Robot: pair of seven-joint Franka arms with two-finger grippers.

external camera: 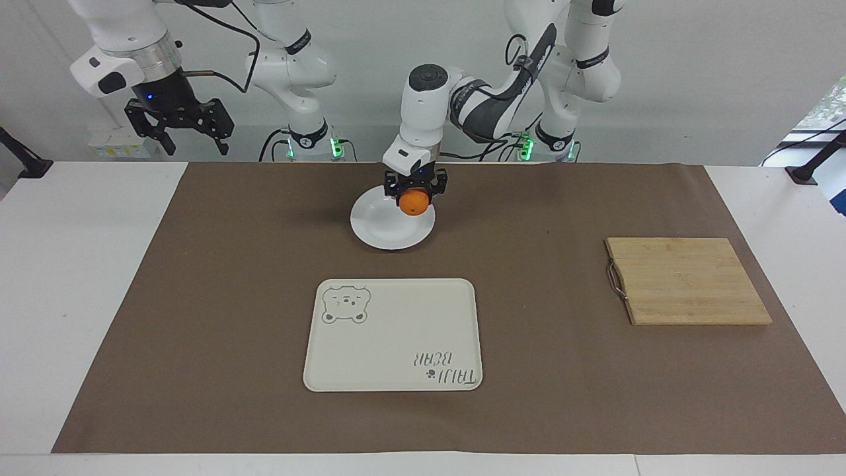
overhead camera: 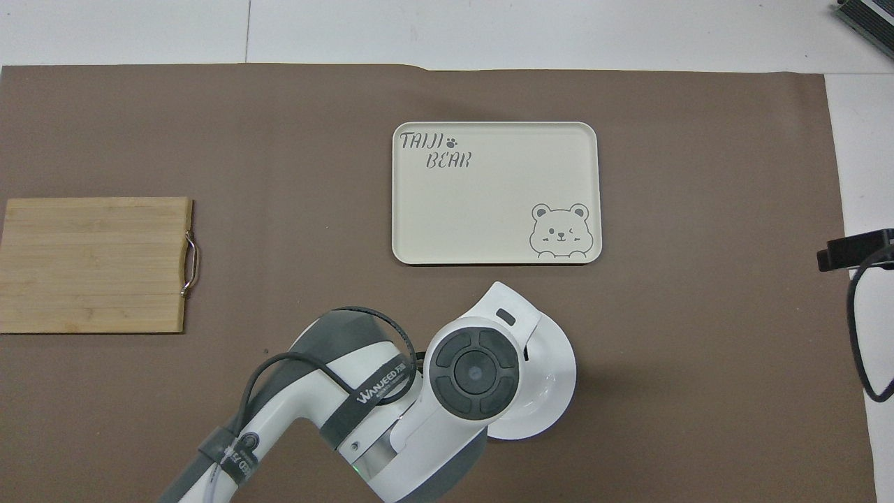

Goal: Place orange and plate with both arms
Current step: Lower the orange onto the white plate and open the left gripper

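Orange (external camera: 413, 202) in left tool (external camera: 415, 193), above plate (external camera: 390, 233)

One orange (external camera: 413, 201), plate (external camera: 390, 231) (tray (external camera: 390, 344), board (external camera: 687, 281))

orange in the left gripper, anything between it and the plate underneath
Nothing visible. The left gripper holds the orange over the plate, whose dish is bare under it.

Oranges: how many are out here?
1: a small round bright-orange fruit, held in the left arm's black tool over the glossy white round plate. None seem hidden.
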